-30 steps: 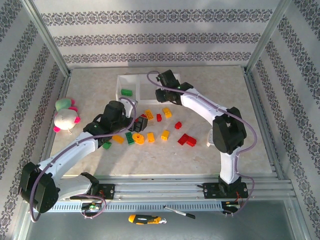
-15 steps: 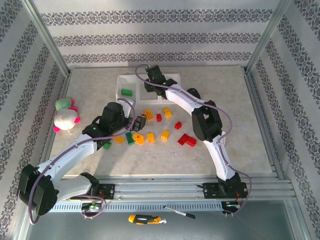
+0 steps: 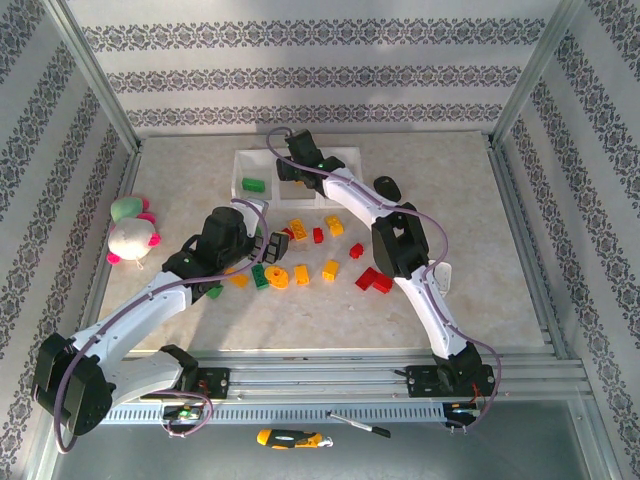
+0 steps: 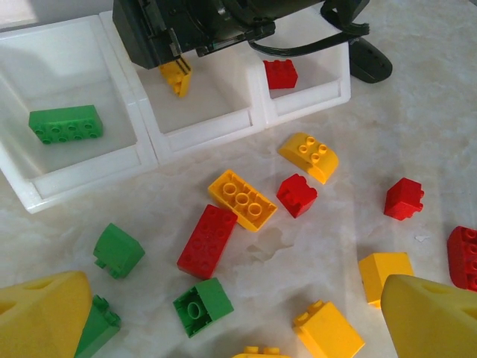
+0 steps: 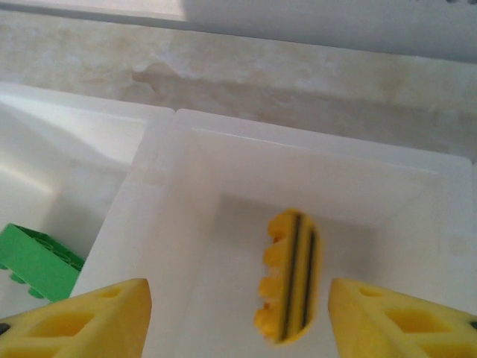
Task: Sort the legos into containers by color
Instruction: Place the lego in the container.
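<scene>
Left gripper (image 3: 272,246) hangs with jaws wide open over the loose bricks (image 4: 242,199) on the worktop (image 4: 417,112). Right gripper (image 5: 235,317) has its jaws released, and the yellow brick (image 5: 289,276) sits loose between them over the tray's (image 4: 195,139) middle compartment. There's one green brick (image 4: 63,124) in the left compartment and one red brick (image 4: 280,74) in the right. Next it probably needs to lift clear and grab another. Loose, I count at least four green, five red, six yellow.

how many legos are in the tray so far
3: green lego in the left compartment, yellow lego in the middle, red lego in the right; the right arm may hide more.

Right hand (image 3: 293,170) over the white containers (image 3: 241,166)
</scene>
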